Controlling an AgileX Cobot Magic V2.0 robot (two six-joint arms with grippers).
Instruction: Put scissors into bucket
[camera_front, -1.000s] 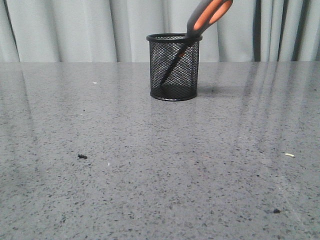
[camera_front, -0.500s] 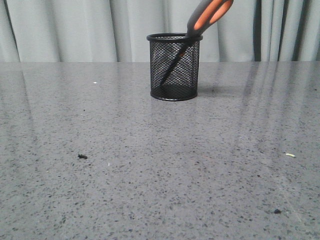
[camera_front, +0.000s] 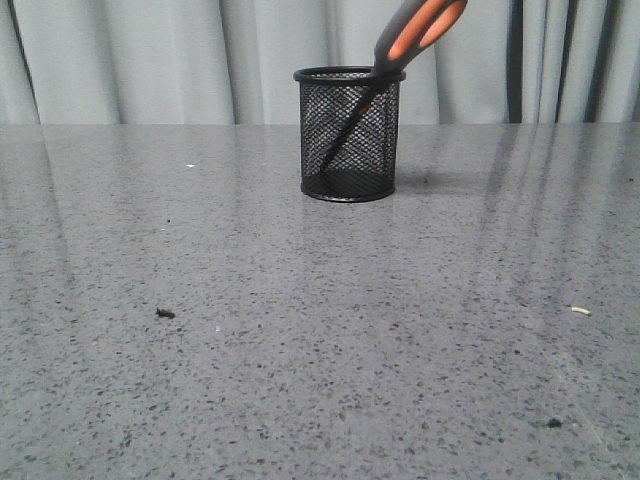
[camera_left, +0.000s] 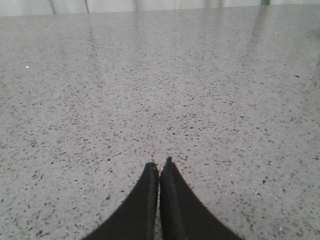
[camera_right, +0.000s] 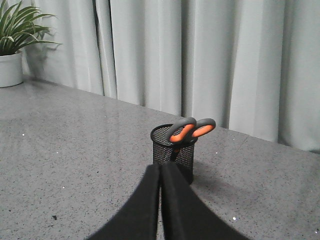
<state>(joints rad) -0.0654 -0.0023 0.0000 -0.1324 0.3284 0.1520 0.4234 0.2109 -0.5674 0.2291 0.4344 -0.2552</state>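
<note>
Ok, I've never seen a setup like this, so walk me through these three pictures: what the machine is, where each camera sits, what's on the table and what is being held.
This is a robot with two arms, each ending in a two-fingered hand. One picture is from a camera looking forward over the grey speckled table. The other two come from cameras on the wrists, so each hand shows as dark fingers at the bottom edge.

On the table stands a small black mesh cup. The scissors are already in it, blades down and leaning, with the grey and orange handles sticking out over the rim. A few small crumbs lie on the tabletop.

The left hand is shut over bare table and holds nothing. The right hand is also shut and empty, with the cup and scissors beyond its tips. A potted plant stands in the far corner, before pale curtains.
</note>
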